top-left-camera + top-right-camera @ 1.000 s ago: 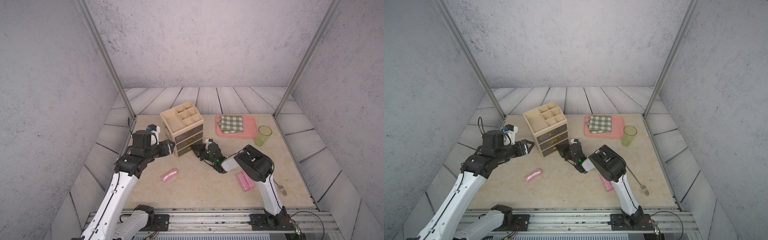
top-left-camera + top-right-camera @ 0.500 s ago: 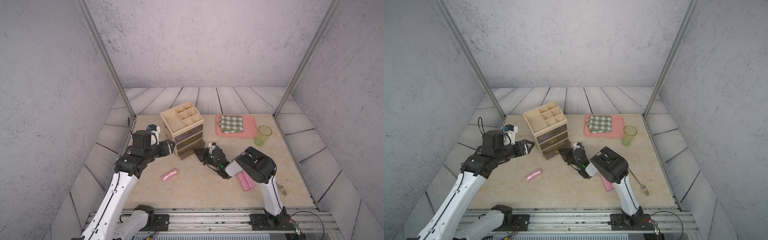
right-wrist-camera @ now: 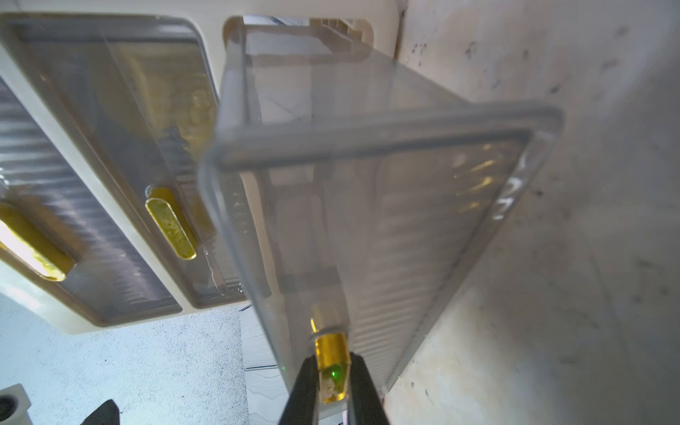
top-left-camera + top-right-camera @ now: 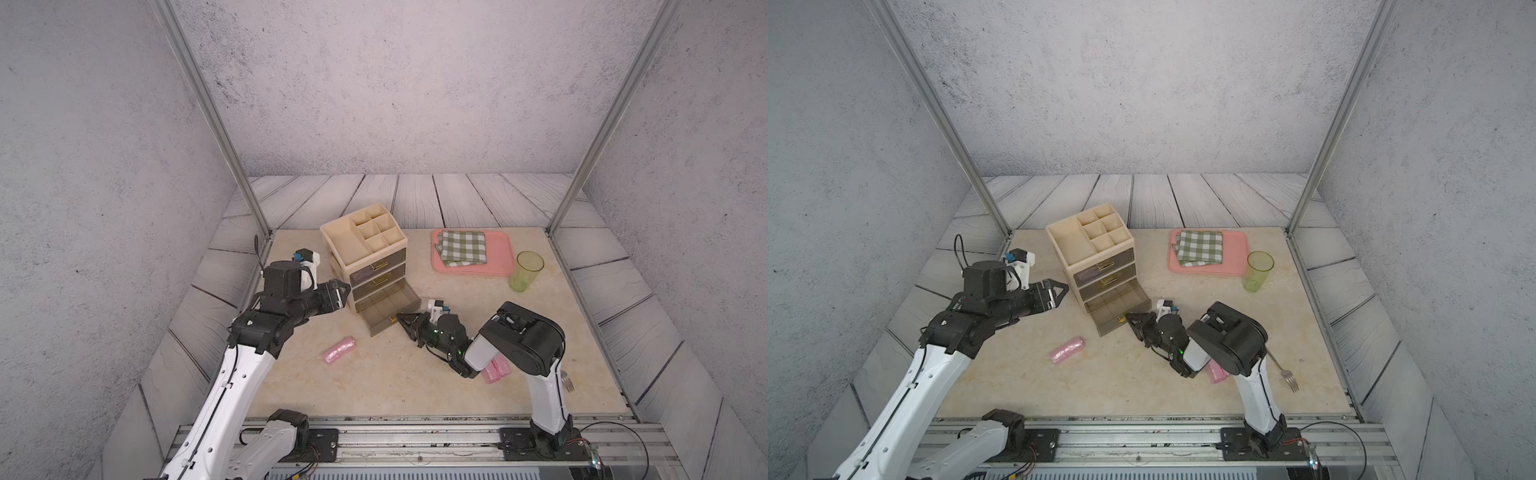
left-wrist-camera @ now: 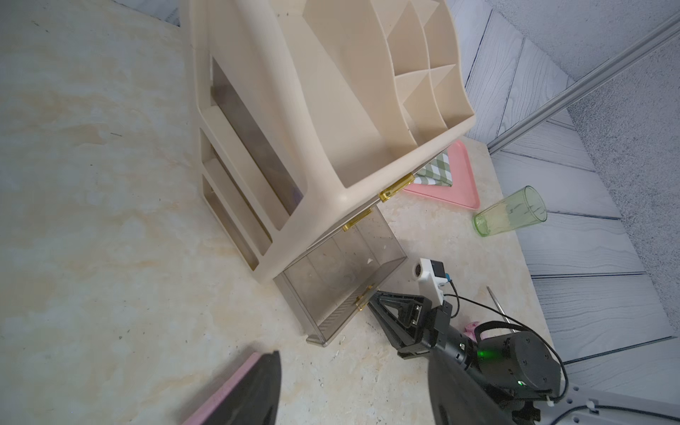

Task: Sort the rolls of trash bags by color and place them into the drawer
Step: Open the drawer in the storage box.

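Smoky clear plastic is showing on the bottom drawer (image 4: 386,305), which is standing pulled out of the cream organizer (image 4: 332,245) near the back edge of the table (image 4: 374,386), left of middle. The two drawers above it are sitting shut. The right gripper (image 4: 403,320) is pinching the drawer's gold handle (image 3: 331,362), its jaws closed tight on it. The left gripper (image 4: 344,291) is hovering just beside the organizer's left side, jaws apart and gripping nothing. One pink roll (image 4: 339,350) is lying between the drawer and the front edge, toward the left. Two more pink rolls (image 4: 495,371) are lying side by side toward the front right corner, partly hidden under the right arm.
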Robot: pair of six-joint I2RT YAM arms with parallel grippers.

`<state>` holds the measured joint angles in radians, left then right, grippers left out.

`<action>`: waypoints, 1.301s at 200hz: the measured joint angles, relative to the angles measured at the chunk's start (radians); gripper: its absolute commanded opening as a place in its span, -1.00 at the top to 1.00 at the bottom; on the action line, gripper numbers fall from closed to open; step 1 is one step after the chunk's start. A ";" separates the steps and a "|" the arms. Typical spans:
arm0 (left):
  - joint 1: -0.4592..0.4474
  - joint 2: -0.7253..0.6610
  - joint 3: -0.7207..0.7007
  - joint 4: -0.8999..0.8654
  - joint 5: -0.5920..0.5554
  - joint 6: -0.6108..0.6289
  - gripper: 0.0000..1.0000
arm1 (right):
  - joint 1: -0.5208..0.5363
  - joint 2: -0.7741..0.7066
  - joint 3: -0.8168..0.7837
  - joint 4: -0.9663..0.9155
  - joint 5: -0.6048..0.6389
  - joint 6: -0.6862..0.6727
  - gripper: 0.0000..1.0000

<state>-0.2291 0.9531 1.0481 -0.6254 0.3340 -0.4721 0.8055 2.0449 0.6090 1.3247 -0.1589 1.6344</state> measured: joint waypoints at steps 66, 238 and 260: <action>0.000 -0.010 0.000 0.000 0.000 -0.002 -0.37 | 0.024 -0.053 -0.069 0.009 0.017 0.000 0.68; 0.000 0.000 -0.013 0.033 0.001 -0.004 -0.46 | 0.050 -0.578 -0.058 -0.774 -0.018 -0.359 -0.19; 0.001 0.000 -0.047 0.048 0.012 -0.008 -0.49 | 0.049 -0.732 0.069 -1.155 0.047 -0.544 -0.22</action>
<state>-0.2279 0.9527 1.0008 -0.5777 0.3458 -0.4797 0.8543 1.3128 0.6785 0.1692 -0.1116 1.0901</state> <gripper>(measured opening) 0.739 0.607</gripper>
